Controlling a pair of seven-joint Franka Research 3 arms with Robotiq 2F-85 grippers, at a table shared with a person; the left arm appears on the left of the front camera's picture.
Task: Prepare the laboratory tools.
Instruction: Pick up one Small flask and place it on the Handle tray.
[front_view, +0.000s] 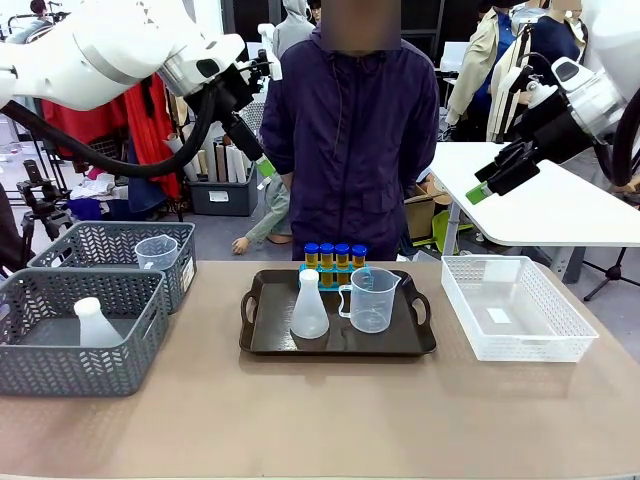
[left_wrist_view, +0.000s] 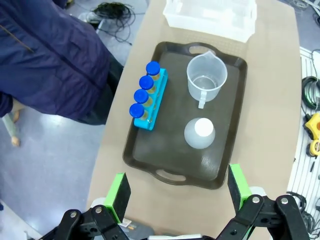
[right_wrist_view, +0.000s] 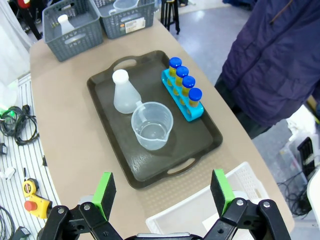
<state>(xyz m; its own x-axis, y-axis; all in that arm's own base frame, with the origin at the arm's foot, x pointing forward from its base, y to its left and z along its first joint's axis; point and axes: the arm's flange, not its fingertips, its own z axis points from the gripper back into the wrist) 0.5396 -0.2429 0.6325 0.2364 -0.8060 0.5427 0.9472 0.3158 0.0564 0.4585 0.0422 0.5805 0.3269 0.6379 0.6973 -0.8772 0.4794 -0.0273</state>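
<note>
At frame centre, tray: a dark rectangular plastic tray with handles (front_view: 262, 338) lies on the tan table (front_view: 320, 420).
Hard to make out: the person in a dark blue jacket (front_view: 350, 140) is cut off at the top edge; the tube rack is partly hidden behind the flask and beaker.
Tray contents: four yellow-filled tubes with blue caps (front_view: 335, 254) in a cyan rack (right_wrist_view: 183, 103); a translucent white conical flask (front_view: 309, 306), upright; a clear plastic handled measuring beaker (front_view: 371, 299) just right of it.
Lower left, grey woven baskets: the near one (front_view: 60, 370) holds a second white flask (front_view: 96, 324); the far one (front_view: 60, 255) holds a second clear beaker (front_view: 157, 252).
Right of centre, white mesh basket (front_view: 560, 345): a small pale label on its floor.
Left gripper (left_wrist_view: 177, 191): upper left, fingers spread, holding nothing.
Right gripper (right_wrist_view: 162, 192): upper right, fingers spread, holding nothing.
</note>
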